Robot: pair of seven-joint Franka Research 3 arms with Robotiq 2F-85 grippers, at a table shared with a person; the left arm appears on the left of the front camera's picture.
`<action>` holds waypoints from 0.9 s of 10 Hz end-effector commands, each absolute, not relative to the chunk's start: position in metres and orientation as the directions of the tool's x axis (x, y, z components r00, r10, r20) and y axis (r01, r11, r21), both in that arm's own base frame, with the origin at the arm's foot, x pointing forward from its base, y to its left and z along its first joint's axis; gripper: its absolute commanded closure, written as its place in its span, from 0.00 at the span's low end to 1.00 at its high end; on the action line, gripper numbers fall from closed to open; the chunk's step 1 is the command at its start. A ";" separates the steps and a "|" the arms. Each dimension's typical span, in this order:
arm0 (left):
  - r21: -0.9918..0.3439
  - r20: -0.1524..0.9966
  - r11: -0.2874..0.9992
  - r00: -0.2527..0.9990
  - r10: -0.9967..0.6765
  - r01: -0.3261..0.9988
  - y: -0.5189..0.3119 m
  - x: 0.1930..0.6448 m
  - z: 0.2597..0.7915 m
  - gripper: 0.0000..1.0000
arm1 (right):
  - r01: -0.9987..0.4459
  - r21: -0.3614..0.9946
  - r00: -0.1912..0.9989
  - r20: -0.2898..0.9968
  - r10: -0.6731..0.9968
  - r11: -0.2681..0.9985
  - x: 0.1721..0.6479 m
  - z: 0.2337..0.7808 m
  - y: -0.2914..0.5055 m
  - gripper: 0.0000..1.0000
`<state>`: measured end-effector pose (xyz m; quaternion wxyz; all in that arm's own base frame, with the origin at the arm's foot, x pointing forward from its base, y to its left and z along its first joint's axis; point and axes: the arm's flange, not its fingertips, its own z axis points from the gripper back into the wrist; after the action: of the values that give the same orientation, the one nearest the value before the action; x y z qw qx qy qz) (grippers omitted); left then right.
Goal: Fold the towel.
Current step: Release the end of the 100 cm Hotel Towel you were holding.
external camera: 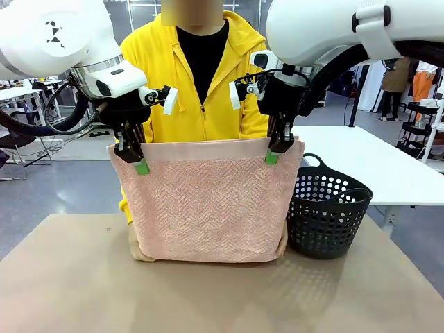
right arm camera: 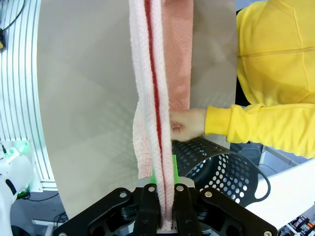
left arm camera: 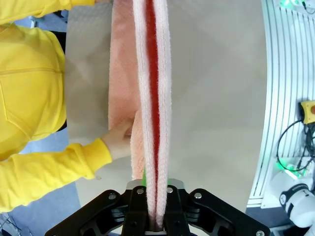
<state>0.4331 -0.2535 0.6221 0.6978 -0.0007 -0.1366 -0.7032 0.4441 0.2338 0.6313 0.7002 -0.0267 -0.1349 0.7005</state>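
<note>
Left gripper [external camera: 141,165] pinched tight on the top edge of the towel [external camera: 208,208] at its left corner. The right gripper [external camera: 272,157] is pinched the same way at the right corner (both wrist views show the fingers pressed onto doubled cloth, seen edge-on). Towel hangs upright between the two, herringbone face toward the robot, plain band along the top, lower edge down by the table [external camera: 208,298]. Person grips the lower corners from behind: one hand [left arm camera: 118,140] in the left wrist view, other hand [right arm camera: 187,124] in the right wrist view. Black perforated basket [external camera: 326,215] stands just beside the towel's right edge.
</note>
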 end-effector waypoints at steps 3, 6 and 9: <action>0.193 0.196 0.024 -0.015 -0.980 0.981 -0.253 0.433 0.623 1.00 | -0.972 -0.234 -0.021 0.142 0.990 0.013 0.444 0.633 0.232 1.00; 0.193 0.196 0.024 -0.015 -0.980 0.981 -0.253 0.433 0.623 1.00 | -0.972 -0.234 -0.021 0.142 0.990 0.013 0.444 0.633 0.232 1.00; 0.193 0.196 0.024 -0.015 -0.980 0.981 -0.253 0.433 0.623 1.00 | -0.972 -0.234 -0.021 0.142 0.990 0.013 0.444 0.633 0.232 1.00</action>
<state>0.4332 -0.2534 0.6221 0.6978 -0.0007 -0.1366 -0.7031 0.4442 0.2337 0.6313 0.7003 -0.0268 -0.1350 0.7005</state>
